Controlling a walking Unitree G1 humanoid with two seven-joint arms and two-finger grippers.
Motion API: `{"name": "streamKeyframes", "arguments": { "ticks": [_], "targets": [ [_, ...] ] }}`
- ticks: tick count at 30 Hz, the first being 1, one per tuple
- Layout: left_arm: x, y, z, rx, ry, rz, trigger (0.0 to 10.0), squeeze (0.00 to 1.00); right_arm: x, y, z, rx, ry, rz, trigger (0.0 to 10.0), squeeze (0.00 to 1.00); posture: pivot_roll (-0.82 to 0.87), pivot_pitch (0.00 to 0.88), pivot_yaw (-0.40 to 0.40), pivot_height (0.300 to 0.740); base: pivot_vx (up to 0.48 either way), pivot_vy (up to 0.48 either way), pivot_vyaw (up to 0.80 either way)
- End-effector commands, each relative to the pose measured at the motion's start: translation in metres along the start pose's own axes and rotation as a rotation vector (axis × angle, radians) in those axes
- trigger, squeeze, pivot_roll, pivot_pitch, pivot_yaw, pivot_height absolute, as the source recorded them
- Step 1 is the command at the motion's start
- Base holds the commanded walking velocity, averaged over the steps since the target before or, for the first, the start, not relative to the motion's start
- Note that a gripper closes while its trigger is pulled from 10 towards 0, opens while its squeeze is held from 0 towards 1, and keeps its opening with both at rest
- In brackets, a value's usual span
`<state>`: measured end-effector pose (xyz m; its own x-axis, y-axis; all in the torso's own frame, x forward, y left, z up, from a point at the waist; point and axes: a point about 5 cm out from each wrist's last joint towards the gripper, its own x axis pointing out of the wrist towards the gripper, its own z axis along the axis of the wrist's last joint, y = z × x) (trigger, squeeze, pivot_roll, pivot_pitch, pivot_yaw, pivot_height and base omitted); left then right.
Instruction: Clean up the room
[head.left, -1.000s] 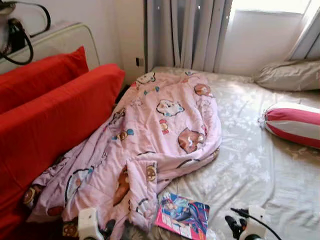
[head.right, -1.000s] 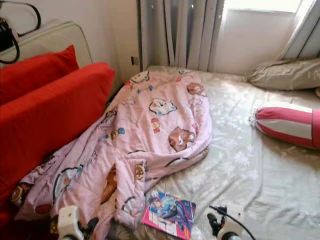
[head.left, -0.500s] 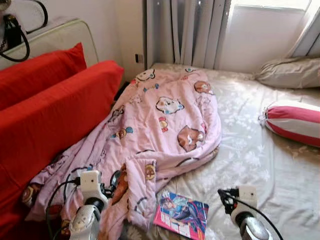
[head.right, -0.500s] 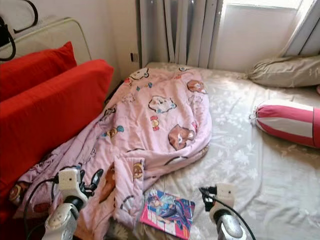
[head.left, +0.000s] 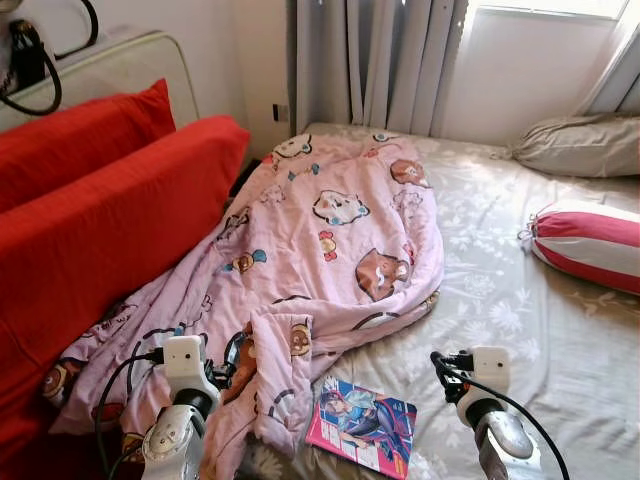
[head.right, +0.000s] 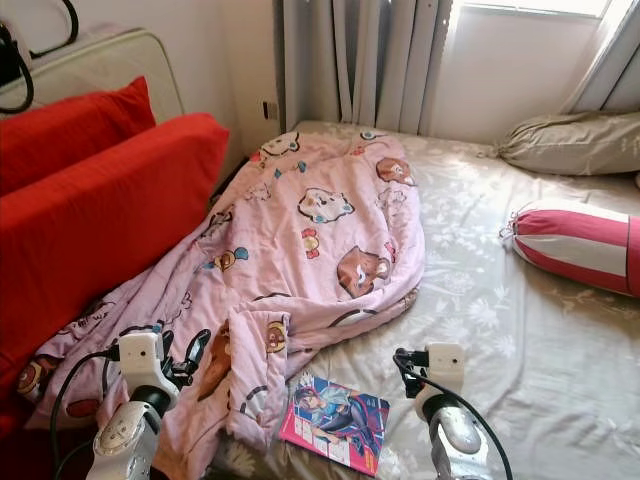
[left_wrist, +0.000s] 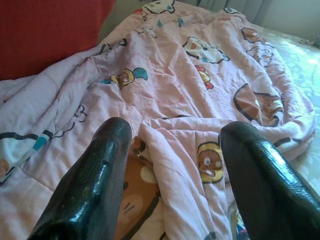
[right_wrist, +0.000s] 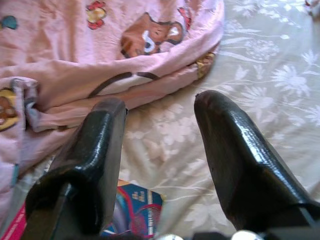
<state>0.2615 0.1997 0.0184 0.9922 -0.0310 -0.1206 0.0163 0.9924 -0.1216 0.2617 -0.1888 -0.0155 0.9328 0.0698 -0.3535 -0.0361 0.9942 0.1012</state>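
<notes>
A crumpled pink quilt (head.left: 340, 230) with cartoon animals lies across the left half of the bed (head.left: 530, 330), and its near end hangs over the side. A colourful magazine (head.left: 362, 425) rests on the sheet beside the quilt's near fold. My left gripper (head.left: 232, 357) hovers open just above the quilt's near fold (left_wrist: 170, 150), with nothing between its fingers. My right gripper (head.left: 442, 366) is open over the bare sheet, right of the magazine (right_wrist: 132, 212), and holds nothing.
Two big red cushions (head.left: 100, 230) stand along the bed's left side. A red and white striped bolster (head.left: 590, 245) and a grey pillow (head.left: 580, 145) lie at the right. Grey curtains (head.left: 390, 60) hang behind. A black bag (head.left: 25, 55) sits at the top left.
Both arms have risen from the bottom edge and reached forward over the bed. The left one now hangs over the quilt, the right one beside the magazine.
</notes>
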Motion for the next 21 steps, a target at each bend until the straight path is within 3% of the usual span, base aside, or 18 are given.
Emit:
{"name": "streamKeyframes", "arguments": {
  "ticks": [1,13,21],
  "targets": [
    [-0.003,0.001,0.0,-0.003,0.005,0.001,10.0,0.0,0.0,0.003,0.002,-0.009,-0.017,0.009,10.0,0.0,0.11,0.0,-0.052,0.676,0.0,0.0,0.0],
    [-0.016,0.008,-0.01,0.008,0.05,-0.005,10.0,0.0,0.001,0.011,-0.001,0.002,-0.006,0.01,10.0,0.0,0.13,0.0,-0.041,0.651,0.0,0.0,0.0],
    [-0.017,0.008,-0.011,-0.004,0.058,-0.008,10.0,0.0,-0.002,0.014,-0.004,-0.01,-0.006,0.039,10.0,0.0,0.13,0.0,-0.048,0.651,0.0,0.0,0.0]
  ]
}}
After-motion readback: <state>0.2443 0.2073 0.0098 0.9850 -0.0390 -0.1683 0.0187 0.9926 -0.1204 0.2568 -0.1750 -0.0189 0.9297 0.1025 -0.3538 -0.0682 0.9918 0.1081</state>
